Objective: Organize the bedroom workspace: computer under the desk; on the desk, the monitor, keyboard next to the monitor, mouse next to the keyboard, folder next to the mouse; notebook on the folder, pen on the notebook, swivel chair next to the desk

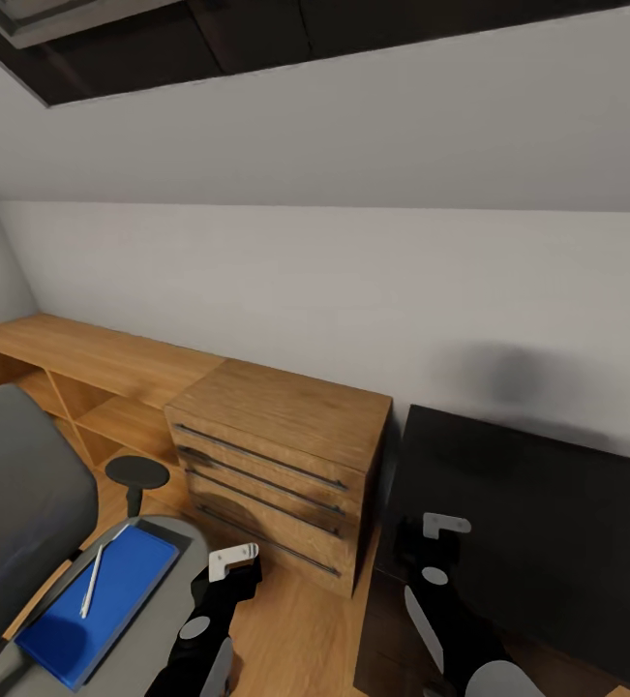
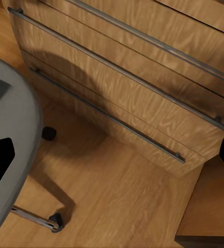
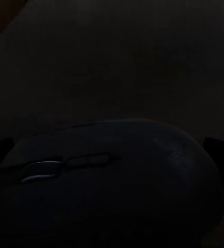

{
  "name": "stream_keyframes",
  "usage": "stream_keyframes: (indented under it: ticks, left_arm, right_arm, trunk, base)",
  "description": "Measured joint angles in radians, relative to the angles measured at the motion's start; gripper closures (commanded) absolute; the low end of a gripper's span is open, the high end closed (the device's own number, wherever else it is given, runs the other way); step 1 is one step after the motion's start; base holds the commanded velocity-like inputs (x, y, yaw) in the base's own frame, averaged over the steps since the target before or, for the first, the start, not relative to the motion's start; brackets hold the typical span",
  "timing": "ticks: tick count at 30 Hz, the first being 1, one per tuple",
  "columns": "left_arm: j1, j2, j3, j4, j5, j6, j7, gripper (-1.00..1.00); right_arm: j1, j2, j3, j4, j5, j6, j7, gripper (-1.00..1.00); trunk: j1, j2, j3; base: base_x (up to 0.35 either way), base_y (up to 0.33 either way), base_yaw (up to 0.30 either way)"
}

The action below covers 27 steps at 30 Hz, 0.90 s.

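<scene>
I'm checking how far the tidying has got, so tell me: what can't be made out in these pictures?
- Mouse, right wrist view: too dark to tell whether the jaws grip it or whether it rests on the desk.
- White stick on the folder: too small to confirm it is the pen.
- Left gripper: head view too coarse to read the jaws.
</scene>
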Motion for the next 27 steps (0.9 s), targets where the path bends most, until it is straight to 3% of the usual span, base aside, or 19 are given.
stream_keyframes:
  ticks: [9,10,18,27]
  left_arm:
    - [0.000,0.000,0.000,0.000,0.000,0.000,0.000,-1.00]
    - [0.000,0.000,-0.001,0.000,0.000,0.000,0.000,-1.00]
    - [0.000,-0.001,-0.001,0.000,0.000,0.000,0.000,-1.00]
    - [0.000,-0.001,-0.001,0.000,0.000,0.000,0.001,-1.00]
  right_arm:
    - [0.000,0.000,0.000,0.000,-0.001,0.000,-0.001,1.00]
    - [0.000,0.000,0.000,0.000,-0.001,0.000,-0.002,-1.00]
    - [0.000,0.000,0.000,0.000,-0.001,0.000,-0.003,-1.00]
    - [0.000,0.000,-0.001,0.034,0.000,-0.002,-0.005,-1.00]
  trunk:
    - [0.000,0.000,0.000]
    - [0.000,0.000,0.000]
    - [0.000,0.000,0.000]
    - [-0.034,0.063,0.028]
  base:
    - [0.000,0.000,0.000]
    - [0.000,0.000,0.000]
    - [0.000,0.000,0.000]
    - [0.000,0.000,0.000]
